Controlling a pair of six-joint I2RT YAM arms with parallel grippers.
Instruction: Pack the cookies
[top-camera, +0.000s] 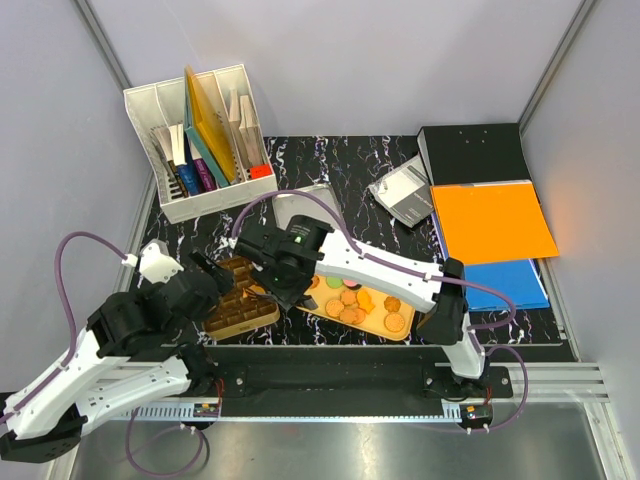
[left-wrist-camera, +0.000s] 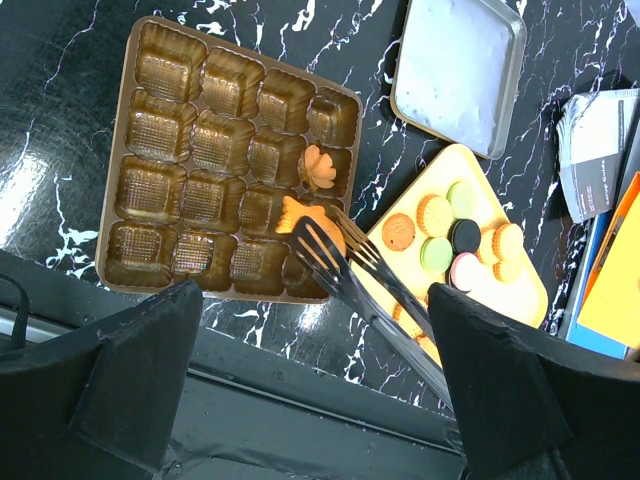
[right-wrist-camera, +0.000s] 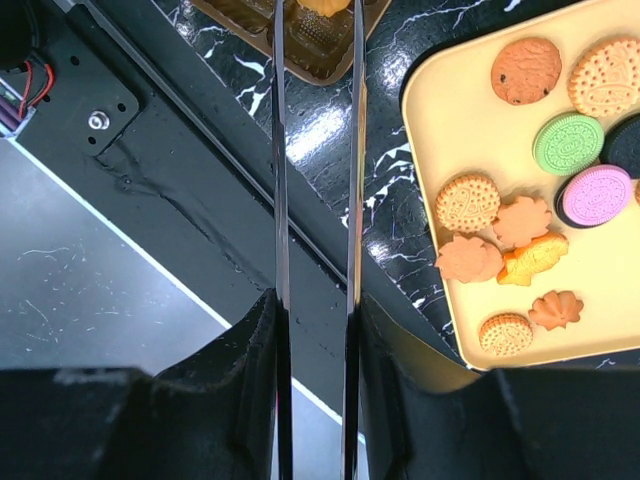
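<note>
Two blades of the tongs are clamped between the right gripper fingers, squeezed part-way so a fish-shaped cookie appears pinched at the far tips. Under those tips a cavity of the brown tray is lined up, probably for the drop. A flower cookie is seated one cavity beyond. Other cookies are waiting on the yellow plate alongside the blades. Jaws of the left gripper are held wide apart, empty, near the tray.

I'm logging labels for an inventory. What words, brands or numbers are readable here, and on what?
No text can be read anywhere.
Grey packet: lines of small print, too blurred to read.
Books in the white file rack: spines too small to read.
</note>
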